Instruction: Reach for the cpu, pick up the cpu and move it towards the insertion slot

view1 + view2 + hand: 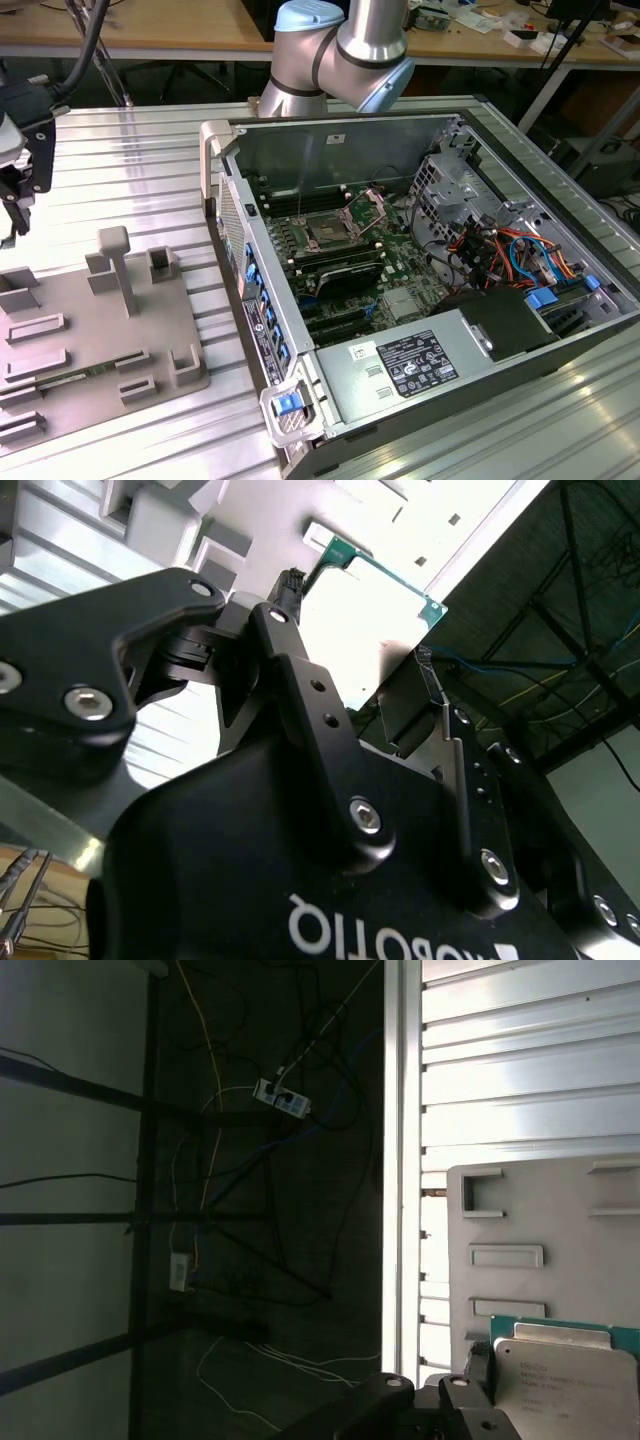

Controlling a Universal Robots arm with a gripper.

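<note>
With my gripper (360, 630) clamped on the cpu (565, 1385) near the worktop's edge, I'd carry it level over the case wall (238, 235) toward the insertion slot (328, 232).

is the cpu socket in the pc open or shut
Open: in the exterior view the socket shows its dark centre uncovered, with its metal bracket swung up beside it.

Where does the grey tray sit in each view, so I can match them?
Exterior view: grey tray at the exterior view's left, on the ribbed table.
First wrist view: grey tray behind the cpu.
Second wrist view: grey tray beyond the cpu.
Shared landmark: the ribbed table.
</note>
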